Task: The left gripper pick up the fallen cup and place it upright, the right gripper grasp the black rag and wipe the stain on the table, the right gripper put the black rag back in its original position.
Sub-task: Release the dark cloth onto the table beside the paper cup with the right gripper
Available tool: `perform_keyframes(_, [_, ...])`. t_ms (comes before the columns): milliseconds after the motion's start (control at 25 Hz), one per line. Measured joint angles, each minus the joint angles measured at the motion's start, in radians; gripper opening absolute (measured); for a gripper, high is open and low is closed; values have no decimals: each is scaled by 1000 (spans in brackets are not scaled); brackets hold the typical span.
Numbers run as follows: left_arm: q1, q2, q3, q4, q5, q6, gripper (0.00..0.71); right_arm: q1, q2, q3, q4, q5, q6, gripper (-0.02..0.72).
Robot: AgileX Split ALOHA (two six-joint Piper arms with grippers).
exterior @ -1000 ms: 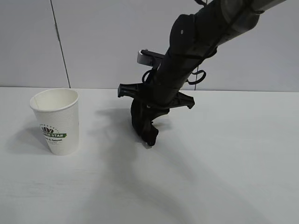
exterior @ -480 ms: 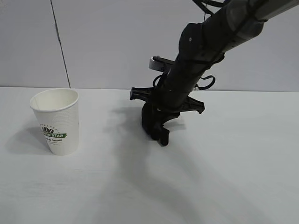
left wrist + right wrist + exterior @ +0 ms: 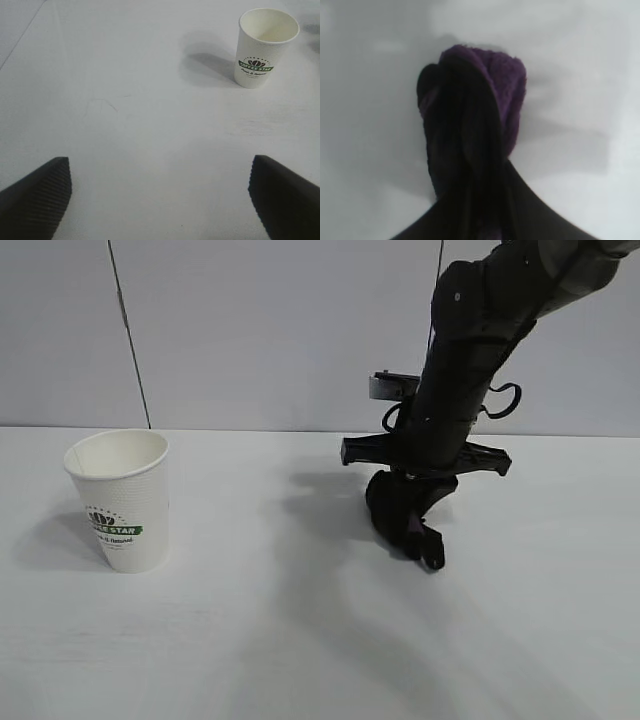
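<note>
The white cup (image 3: 122, 498) with the green COFFEE STAR logo stands upright on the table (image 3: 300, 640) at the left; it also shows in the left wrist view (image 3: 262, 47). My right gripper (image 3: 415, 532) is shut on the black rag (image 3: 400, 510) and holds it against the tabletop right of centre. In the right wrist view the rag (image 3: 480, 110) is bunched between the closed fingers. My left gripper (image 3: 160, 192) is open and empty, well back from the cup, and does not show in the exterior view. No stain shows.
A grey wall (image 3: 250, 330) with a thin dark vertical line stands behind the table. The right arm (image 3: 480, 350) slants down from the upper right.
The right gripper has slid to the right across the table with the rag, from near the centre to right of centre. The cup has not moved.
</note>
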State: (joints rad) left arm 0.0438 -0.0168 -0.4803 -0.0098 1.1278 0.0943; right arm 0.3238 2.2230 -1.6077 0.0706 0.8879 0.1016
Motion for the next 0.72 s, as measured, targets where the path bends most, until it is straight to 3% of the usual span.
perform_keyframes(160, [0,0,0,0,0,0,694,0,0,0,21,84,-35,71])
perform_keyframes(400, [0,0,0,0,0,0,694,0,0,0,55,88,-43,71])
perform_keyframes(480, [0,0,0,0,0,0,694,0,0,0,69,86,-50,102])
perform_keyframes(560, [0,0,0,0,0,0,694,0,0,0,85,86,-60,223])
perform_keyframes(720, [0,0,0,0,0,0,694,0,3,1,104,86,-69,550])
